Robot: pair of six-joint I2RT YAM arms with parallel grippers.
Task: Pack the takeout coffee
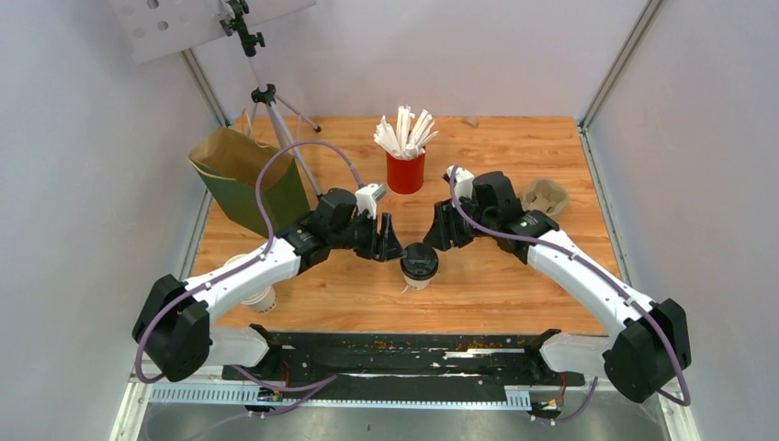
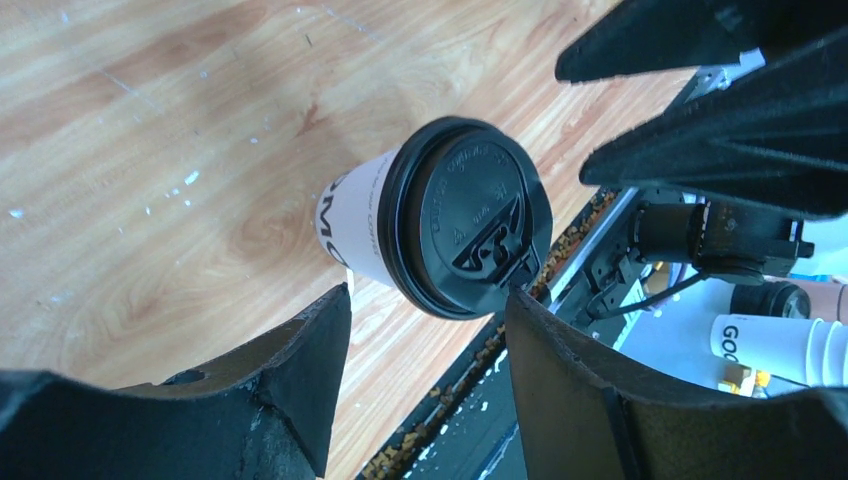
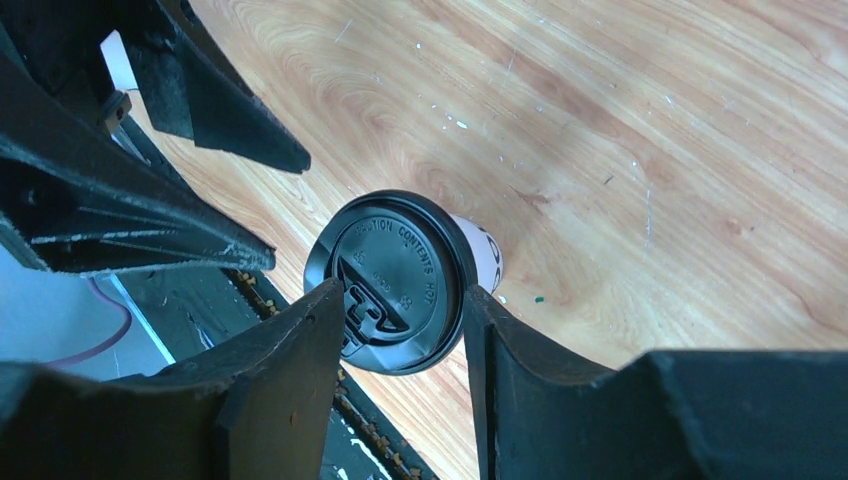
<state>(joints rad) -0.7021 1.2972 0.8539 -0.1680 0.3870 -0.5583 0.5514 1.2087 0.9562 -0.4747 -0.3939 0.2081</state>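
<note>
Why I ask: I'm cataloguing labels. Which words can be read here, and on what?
"UTION CONTENTS HOT", start unclear: black lid of the takeout coffee.
"GOO", cut off: white cup in the stack off the table.
Black letters on the coffee's white wall: partial, unreadable.

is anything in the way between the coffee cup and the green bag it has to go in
Nothing loose lies between the takeout coffee and the green paper bag. Only the left gripper sits on that line, just left of the cup. A tripod leg stands beside the bag.
</note>
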